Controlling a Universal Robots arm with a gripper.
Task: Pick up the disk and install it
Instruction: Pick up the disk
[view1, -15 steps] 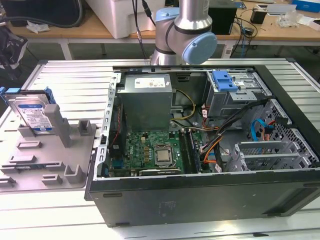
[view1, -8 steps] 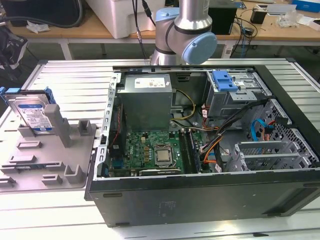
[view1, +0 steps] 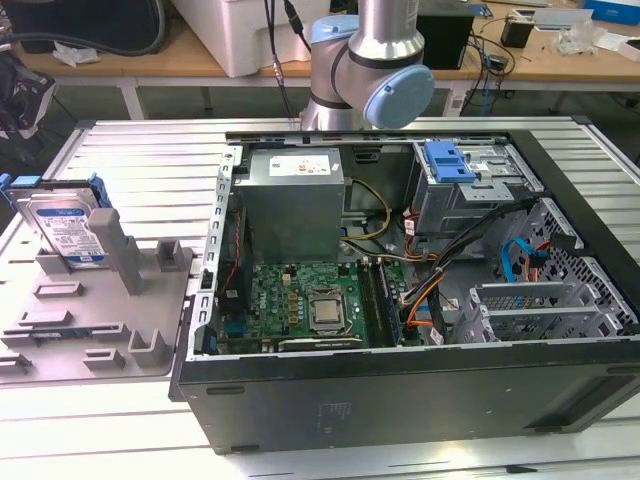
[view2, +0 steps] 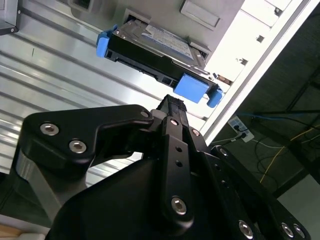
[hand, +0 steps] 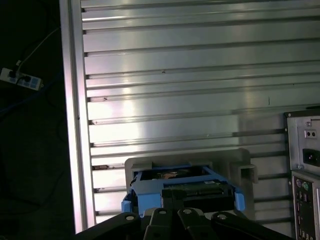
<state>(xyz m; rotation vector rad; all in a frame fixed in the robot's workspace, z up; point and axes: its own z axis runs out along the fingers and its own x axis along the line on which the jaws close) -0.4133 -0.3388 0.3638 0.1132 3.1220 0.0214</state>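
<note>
1. Worktop (view1: 130, 150): ribbed aluminium, and it carries everything. An open computer case (view1: 400, 400) takes up the middle and the side toward the exterior view's right. Its lid is off, with board and cabling exposed.
2. Power supply (view1: 295, 200): grey box against the case's far wall, just below the arm (view1: 375, 60). Not the target.
3. Grey fixture (view1: 150, 300): lies along the worktop's edge on the exterior view's left, just beside the case wall.
4. Disk (view1: 65, 228): stands on edge in a slot at the fixture's far corner, leaning back a little, label toward the exterior camera. A blue carrier runs round its edges. It is seated in the fixture, not yet lifted and not yet in the case.
5. Gripper (view2: 172, 107): in the second wrist view it hangs near the disk's exposed long edge, apart from it. It touches nothing, and nothing is seen in its grip. The jaws are shut.
6. Judgement: the step in hand is the approach for the grasp.
   - Centre on the long edge, between the blue corner tabs, which look like they would flex.
   - Set the jaws across the two flat faces.
   - Match the disk's lean, so the grip closes square.
   - Keep the travel in line with the slot, so the carrier does not bind on the fixture's posts.
</note>
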